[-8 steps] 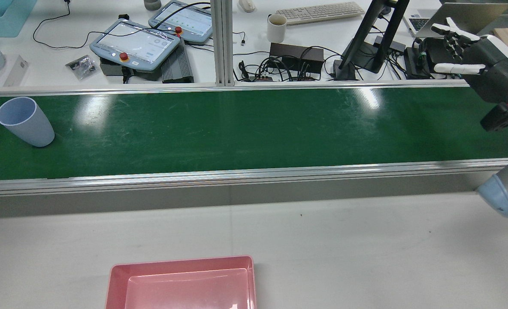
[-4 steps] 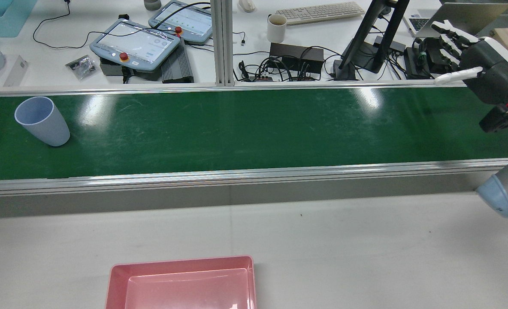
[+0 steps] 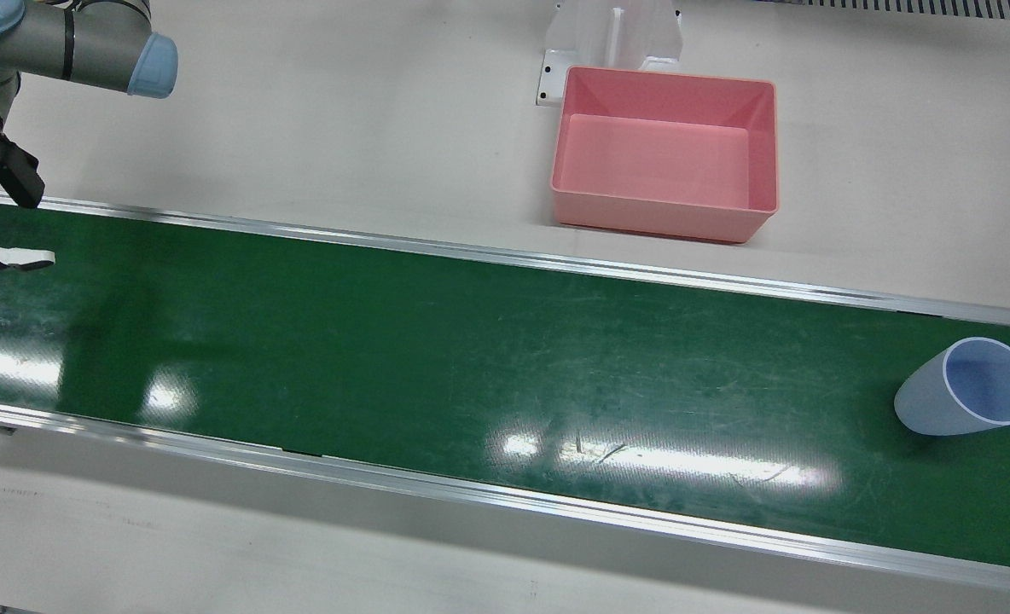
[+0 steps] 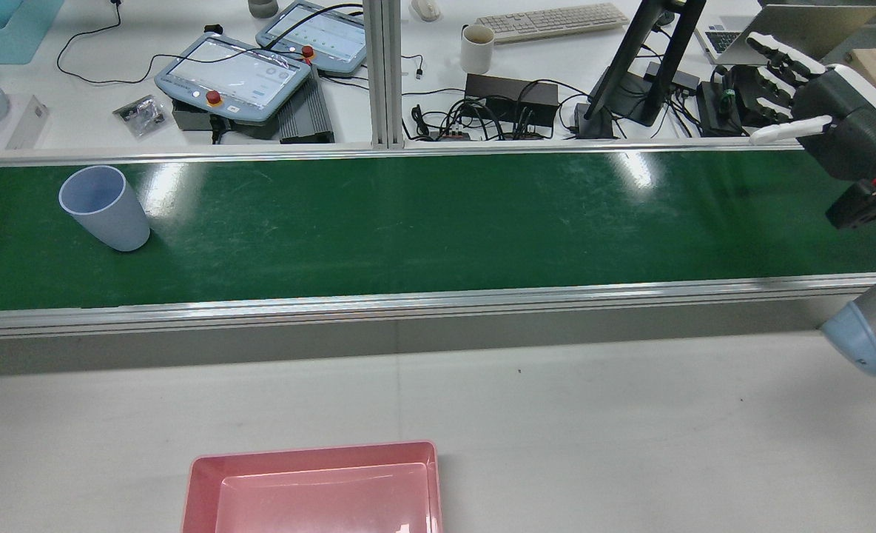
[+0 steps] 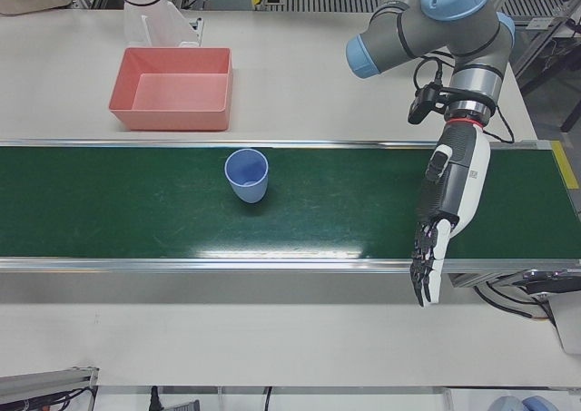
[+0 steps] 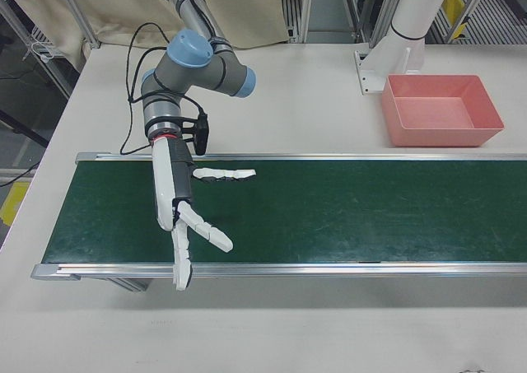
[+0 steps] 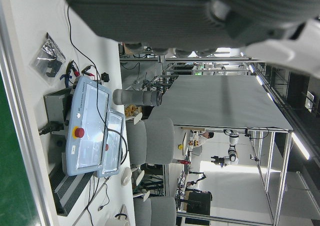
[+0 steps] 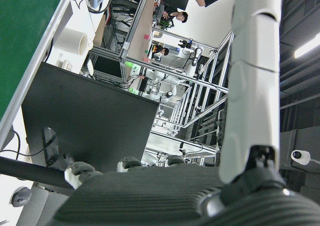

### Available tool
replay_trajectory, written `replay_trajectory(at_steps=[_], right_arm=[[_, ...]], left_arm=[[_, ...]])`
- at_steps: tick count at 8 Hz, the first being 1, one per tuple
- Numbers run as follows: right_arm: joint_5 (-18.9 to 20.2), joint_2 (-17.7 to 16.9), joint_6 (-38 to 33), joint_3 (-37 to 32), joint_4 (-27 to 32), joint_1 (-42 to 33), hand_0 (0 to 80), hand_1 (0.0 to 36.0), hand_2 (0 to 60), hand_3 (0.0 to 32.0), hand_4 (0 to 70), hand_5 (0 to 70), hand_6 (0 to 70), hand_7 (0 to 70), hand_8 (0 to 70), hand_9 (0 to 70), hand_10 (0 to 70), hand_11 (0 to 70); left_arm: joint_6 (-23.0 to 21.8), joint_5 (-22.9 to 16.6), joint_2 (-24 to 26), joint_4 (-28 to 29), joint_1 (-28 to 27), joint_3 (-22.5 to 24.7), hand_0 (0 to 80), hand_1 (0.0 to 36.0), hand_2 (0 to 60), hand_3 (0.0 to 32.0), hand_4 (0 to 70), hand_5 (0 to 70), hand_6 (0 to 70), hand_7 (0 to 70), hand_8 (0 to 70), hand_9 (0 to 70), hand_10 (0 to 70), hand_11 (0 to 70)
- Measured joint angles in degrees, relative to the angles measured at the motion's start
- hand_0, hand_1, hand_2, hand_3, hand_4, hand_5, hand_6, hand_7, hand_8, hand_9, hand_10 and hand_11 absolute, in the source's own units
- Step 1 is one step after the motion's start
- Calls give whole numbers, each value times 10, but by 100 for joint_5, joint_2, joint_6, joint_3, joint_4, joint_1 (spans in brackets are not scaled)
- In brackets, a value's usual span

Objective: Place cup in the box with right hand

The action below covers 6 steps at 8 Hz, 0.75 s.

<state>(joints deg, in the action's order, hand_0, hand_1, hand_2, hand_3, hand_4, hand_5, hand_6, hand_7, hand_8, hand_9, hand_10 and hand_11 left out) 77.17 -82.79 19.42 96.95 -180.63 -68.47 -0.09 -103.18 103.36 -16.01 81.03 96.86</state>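
Observation:
A pale blue cup (image 4: 105,208) stands upright on the green conveyor belt (image 4: 438,222), near its left end in the rear view; the front view shows the cup (image 3: 970,399) at far right and the left-front view shows the cup (image 5: 247,175) mid-belt. The empty pink box (image 4: 312,488) sits on the white table beside the belt, also seen as the box (image 3: 667,153). My right hand (image 4: 830,111) hovers open over the belt's other end, far from the cup; its spread fingers (image 6: 202,229) hold nothing. My left hand (image 5: 445,216) hangs open above the belt, to the cup's side.
Behind the belt's far rail lie two teach pendants (image 4: 234,74), a white mug (image 4: 476,48), a keyboard (image 4: 553,21) and cable bundles (image 4: 482,118). Aluminium rails (image 4: 408,302) edge the belt. A white pedestal (image 3: 612,34) stands behind the box.
The cup has ridden the belt rightwards in the rear view, toward the right hand. The right hand has turned slightly, its fingers shifting; the box has not moved.

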Motion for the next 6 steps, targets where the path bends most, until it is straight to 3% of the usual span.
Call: replay_trajectory(at_steps=[4, 6], right_arm=[[0, 0, 6, -4, 2, -2, 605, 244, 0, 320, 0, 72, 0, 0, 0, 0, 0, 0], [-9, 0, 8, -24, 8, -7, 577, 220, 0, 306, 0, 65, 0, 0, 0, 0, 0, 0]], left_arm=[[0, 0, 0, 2, 0, 0, 0, 0, 0, 0, 0, 0, 0, 0, 0, 0, 0, 0], [0, 0, 0, -2, 0, 0, 0, 0, 0, 0, 0, 0, 0, 0, 0, 0, 0, 0]])
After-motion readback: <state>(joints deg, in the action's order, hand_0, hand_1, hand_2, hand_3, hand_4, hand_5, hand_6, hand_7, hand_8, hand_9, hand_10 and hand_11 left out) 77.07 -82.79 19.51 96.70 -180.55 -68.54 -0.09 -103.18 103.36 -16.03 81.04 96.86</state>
